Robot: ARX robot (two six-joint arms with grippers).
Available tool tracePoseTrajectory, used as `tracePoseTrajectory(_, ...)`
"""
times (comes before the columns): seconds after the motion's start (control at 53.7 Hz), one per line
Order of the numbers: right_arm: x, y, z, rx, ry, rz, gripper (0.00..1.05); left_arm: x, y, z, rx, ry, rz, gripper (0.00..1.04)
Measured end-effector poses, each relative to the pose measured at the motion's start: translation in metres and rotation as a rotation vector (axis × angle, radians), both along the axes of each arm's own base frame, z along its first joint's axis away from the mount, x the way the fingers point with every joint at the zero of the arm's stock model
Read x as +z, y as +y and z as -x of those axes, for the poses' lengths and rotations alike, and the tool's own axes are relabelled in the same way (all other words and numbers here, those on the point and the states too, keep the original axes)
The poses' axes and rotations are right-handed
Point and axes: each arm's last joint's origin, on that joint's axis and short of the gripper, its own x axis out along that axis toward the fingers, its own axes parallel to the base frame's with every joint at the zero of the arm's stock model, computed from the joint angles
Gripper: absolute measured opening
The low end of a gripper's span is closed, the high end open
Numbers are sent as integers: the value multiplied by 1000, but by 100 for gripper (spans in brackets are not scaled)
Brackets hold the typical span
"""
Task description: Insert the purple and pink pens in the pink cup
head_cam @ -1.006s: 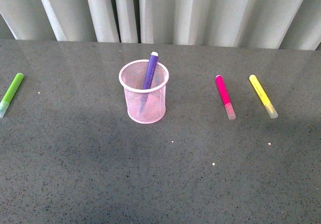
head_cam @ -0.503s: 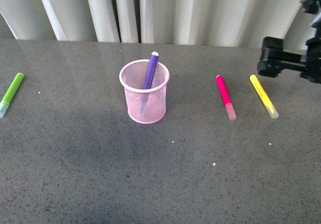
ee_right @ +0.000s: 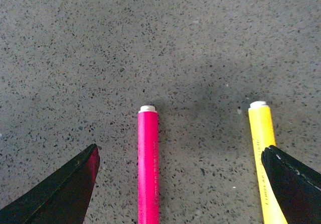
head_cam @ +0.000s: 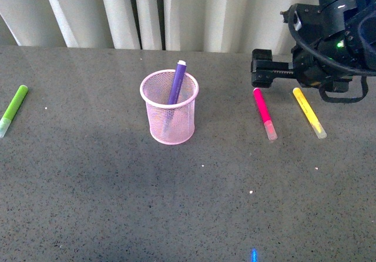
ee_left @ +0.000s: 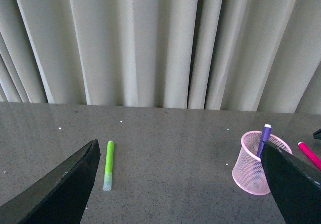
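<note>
Two stray markers lie on the counter (head_cam: 117,203): a green marker (head_cam: 13,109) far left, a yellow marker (head_cam: 309,113) just beside the magenta, clear-capped pink pen (head_cam: 264,113); the purple pen (head_cam: 175,84) leans inside the mesh pink cup (head_cam: 168,115); the right gripper (ee_right: 179,156) hangs spread over the pink pen; the left gripper (ee_left: 179,153) is also spread.

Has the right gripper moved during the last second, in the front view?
Yes. The right gripper moved leftward, past the yellow marker, to the pink pen's far end.

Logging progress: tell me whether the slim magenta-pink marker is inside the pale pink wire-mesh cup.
No, the magenta-pink marker lies on the grey table, outside the pink wire-mesh cup.
</note>
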Motion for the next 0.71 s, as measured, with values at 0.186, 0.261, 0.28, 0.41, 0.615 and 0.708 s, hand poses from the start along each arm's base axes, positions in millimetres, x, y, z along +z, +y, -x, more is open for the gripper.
tracePoseTrajectory(0.186,-16,8,-12,-24,31,-13,98,0,0,0,0,0,0,98)
tracePoseTrajectory(0.261,-20,10,-14,-31,37,-19,98,0,0,0,0,0,0,98)
tracePoseTrajectory(0.28,-23,10,-15,-35,42,-20,98,0,0,0,0,0,0,98)
tracePoseTrajectory(0.41,-33,12,-16,-41,65,-21,98,0,0,0,0,0,0,98)
tracePoseTrajectory(0.615,-42,15,-16,-38,84,-11,98,0,0,0,0,0,0,98)
tracePoseTrajectory(0.708,-44,17,-18,-37,87,-5,98,0,0,0,0,0,0,98)
